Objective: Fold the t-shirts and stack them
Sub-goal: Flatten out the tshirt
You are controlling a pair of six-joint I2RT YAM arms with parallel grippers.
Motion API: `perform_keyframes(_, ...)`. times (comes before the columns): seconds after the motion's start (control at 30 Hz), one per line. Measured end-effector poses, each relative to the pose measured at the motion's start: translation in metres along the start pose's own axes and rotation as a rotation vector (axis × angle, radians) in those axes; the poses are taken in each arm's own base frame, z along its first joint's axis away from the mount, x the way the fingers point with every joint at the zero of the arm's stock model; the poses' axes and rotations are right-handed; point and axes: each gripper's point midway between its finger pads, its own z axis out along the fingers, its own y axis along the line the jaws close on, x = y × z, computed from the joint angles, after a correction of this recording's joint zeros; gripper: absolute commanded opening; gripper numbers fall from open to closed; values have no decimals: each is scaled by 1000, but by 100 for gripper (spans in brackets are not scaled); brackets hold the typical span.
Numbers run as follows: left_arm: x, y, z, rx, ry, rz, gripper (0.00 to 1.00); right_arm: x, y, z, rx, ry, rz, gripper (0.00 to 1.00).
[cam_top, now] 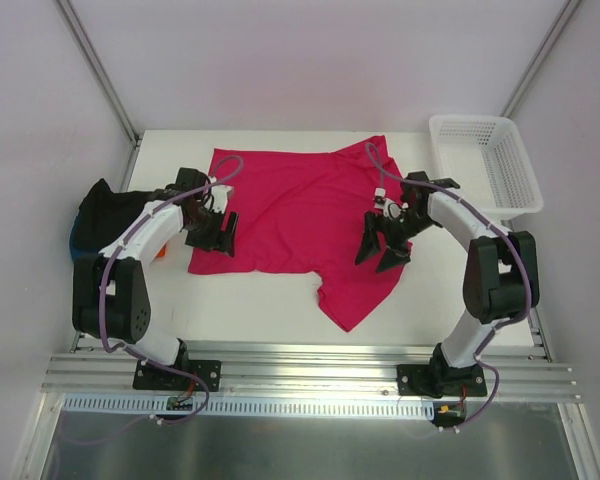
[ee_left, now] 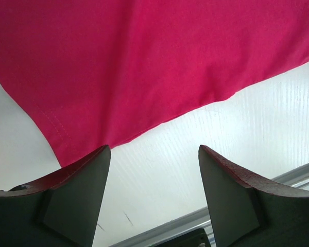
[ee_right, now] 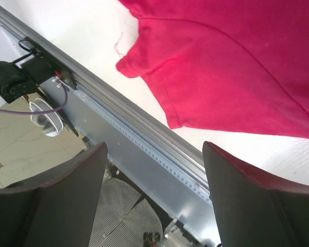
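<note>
- One crimson-pink t-shirt (cam_top: 290, 215) lies spread open in the middle of the table (cam_top: 250, 305) in the top view. Its hem is toward the left, and one sleeve trails toward the near edge on the right.
- At the table's left edge a black t-shirt (cam_top: 105, 208) sits in a heap, with a blue t-shirt (cam_top: 74, 240) showing under it. A sliver of an orange t-shirt (cam_top: 161, 256) shows beside the left arm. Whether any of these is folded I cannot tell.
- The white basket (cam_top: 485, 160) stands at the far right corner, well apart from the cloth.
- The left gripper (cam_top: 212, 232) hangs over the shirt's near-left corner. The right gripper (cam_top: 383, 250) hangs over the right side, just above the trailing sleeve. Both have their fingers spread and hold nothing.
- From the left wrist, the two fingers (ee_left: 77, 206) stand wide apart, with bare table between them. The stitched hem corner of the crimson-pink shirt lies just beyond the tips and is not pinched.
- From the right wrist, the fingers (ee_right: 237, 195) are likewise spread and empty. The sleeve and its cuff lie ahead on the table, and below the tips is the frame rail at the table's near edge.
- As I judge it, the task is at an early point. This shirt is laid out flat but carries no fold, and no neat stack can be seen.
- What is left is to grip its edges, fold it, set it down, and do the same for the remaining shirts.
</note>
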Motion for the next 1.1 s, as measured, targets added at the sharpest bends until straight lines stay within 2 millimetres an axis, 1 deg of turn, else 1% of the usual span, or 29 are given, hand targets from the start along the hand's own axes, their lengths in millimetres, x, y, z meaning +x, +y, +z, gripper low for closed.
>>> perform_keyframes(0.1, 2, 0, 3, 5, 13, -7, 70, -6, -6, 11, 28, 30, 3, 79)
perform_keyframes(0.2, 7, 2, 12, 8, 50, -27, 70, -27, -17, 21, 66, 35, -8, 79)
perform_keyframes(0.33, 15, 4, 26, 16, 103, -54, 70, -52, -32, 30, 106, 27, -22, 79)
perform_keyframes(0.47, 22, 6, 36, 24, 146, -85, 70, -63, -48, 34, 140, 26, -19, 79)
perform_keyframes(0.63, 26, 10, 44, 32, 176, -118, 69, -65, -72, 33, 202, 32, 16, 79)
perform_keyframes(0.8, 29, 22, 48, 29, 193, -172, 68, -60, -84, 31, 244, 43, 38, 80)
perform_keyframes(0.97, 28, 32, 47, 28, 197, -227, 68, -48, -88, 33, 253, 79, 68, 80)
perform_keyframes(1.1, 28, 31, 47, 38, 202, -237, 66, -44, -89, 34, 254, 91, 78, 81)
